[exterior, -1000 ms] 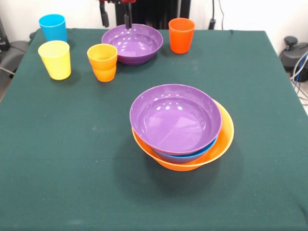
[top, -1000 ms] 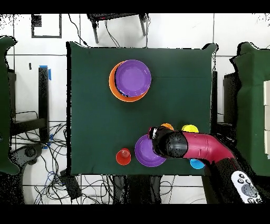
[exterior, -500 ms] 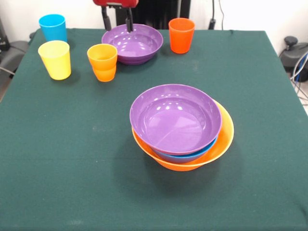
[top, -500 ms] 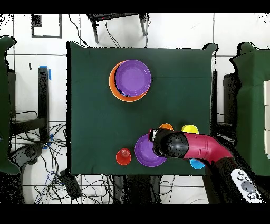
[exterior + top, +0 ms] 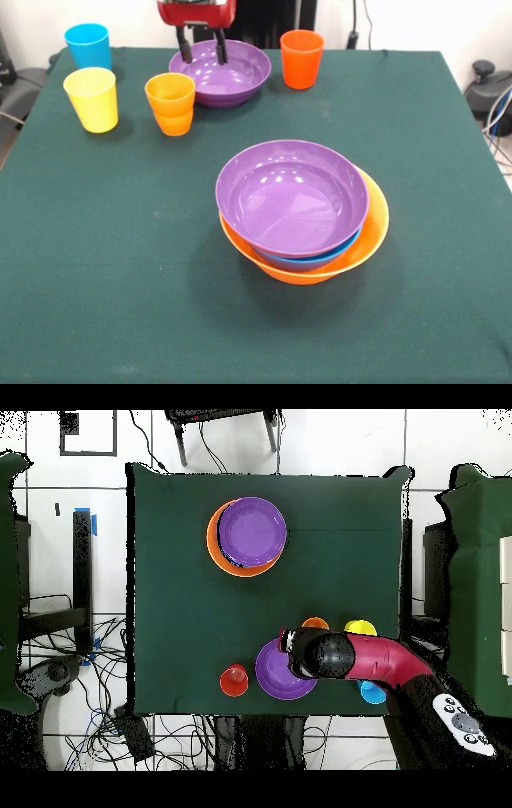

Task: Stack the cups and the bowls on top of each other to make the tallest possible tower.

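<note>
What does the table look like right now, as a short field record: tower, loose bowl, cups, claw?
tower: glossy purple plastic bowl nested in a blue bowl, inside the large orange bowl
loose bowl: second purple bowl, at the table's edge
cups: light blue tumbler, yellow tumbler, orange tumbler, red-orange tumbler, all standing singly
claw: claw open, fingers hovering above the loose bowl

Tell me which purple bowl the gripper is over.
The loose purple bowl between the orange cup and red-orange cup; the open gripper hovers above it. The other tops the tower.
</note>
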Available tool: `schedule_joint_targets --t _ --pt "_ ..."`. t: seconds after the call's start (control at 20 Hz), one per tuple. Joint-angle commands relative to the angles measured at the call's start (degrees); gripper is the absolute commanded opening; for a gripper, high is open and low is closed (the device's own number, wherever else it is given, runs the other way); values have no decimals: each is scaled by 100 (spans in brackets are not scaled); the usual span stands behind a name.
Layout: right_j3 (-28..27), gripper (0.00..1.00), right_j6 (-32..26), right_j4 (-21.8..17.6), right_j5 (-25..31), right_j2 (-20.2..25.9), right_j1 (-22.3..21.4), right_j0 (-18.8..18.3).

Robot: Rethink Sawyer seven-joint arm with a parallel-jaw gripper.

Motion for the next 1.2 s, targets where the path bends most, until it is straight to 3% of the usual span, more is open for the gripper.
schedule_joint_targets --t 0.05,0.6,0.9,1.2 --pt "-601 100 -357 -403 -28 197 411 -57" --pt "-553 100 -662 -78 701 477 -144 -257" --pt "-754 100 -680 -118 762 509 1 -270" --pt "-892 100 -461 -331 427 373 348 -138"
